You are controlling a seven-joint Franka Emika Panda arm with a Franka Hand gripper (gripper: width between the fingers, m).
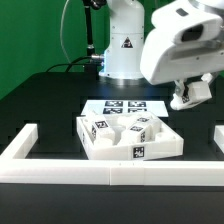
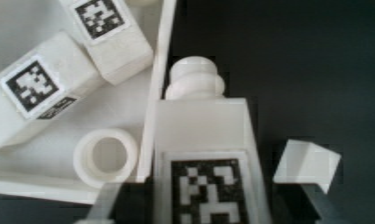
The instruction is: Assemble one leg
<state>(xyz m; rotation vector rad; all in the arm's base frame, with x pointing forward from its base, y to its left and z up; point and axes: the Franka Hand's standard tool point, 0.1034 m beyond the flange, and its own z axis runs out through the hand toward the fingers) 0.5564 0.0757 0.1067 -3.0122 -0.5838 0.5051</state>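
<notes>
Overhead, the robot's two-finger claw (image 1: 190,97) hangs above the black table (image 1: 40,100), just off the exterior view's right of the wide white square rimmed tray (image 1: 105,150). Its jaws are clamped on a small white oblong plastic leg (image 2: 198,130) bearing a black-and-white tag. Other tagged white blocks (image 1: 100,128) lie in the tray.

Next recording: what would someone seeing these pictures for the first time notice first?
The gripper hangs at the exterior view's right, closed on the leg, which fills the middle of the wrist view with its marker tag. At the centre of the exterior view sits the white tray-like piece, with more tagged blocks on it.
</notes>
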